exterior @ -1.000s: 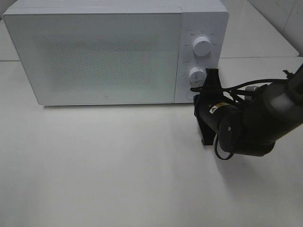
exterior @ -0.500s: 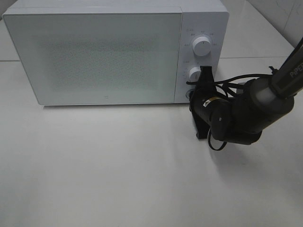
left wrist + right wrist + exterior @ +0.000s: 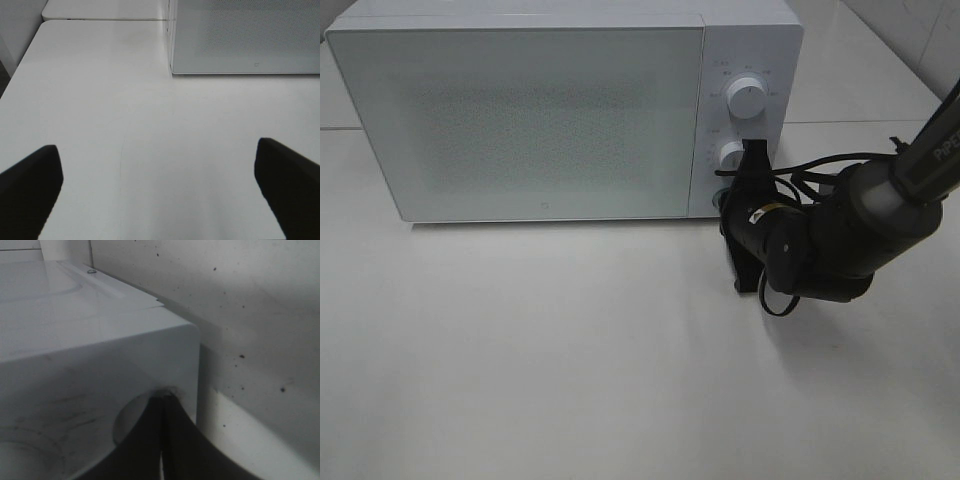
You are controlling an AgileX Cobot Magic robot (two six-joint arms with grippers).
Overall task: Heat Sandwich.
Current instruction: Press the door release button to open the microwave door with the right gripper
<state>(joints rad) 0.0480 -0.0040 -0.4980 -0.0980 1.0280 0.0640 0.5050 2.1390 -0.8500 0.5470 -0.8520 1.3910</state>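
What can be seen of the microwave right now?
The microwave is a white box standing on the white table, its door shut with a dotted frosted pane that hides the inside. Two round white knobs sit stacked on the right panel. The right pincer, shut, meets a round button below the lower knob.

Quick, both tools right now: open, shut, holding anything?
Left tool: open, empty.
Right tool: shut, empty, tip at the microwave control panel.

My left gripper point(image 3: 157, 146): 2 jaws spread wide, gripping nothing
My right gripper point(image 3: 753, 165): 2 jaws pressed together, tips pointing forward
My right arm point(image 3: 860, 230): stretched in from the right, wrist low
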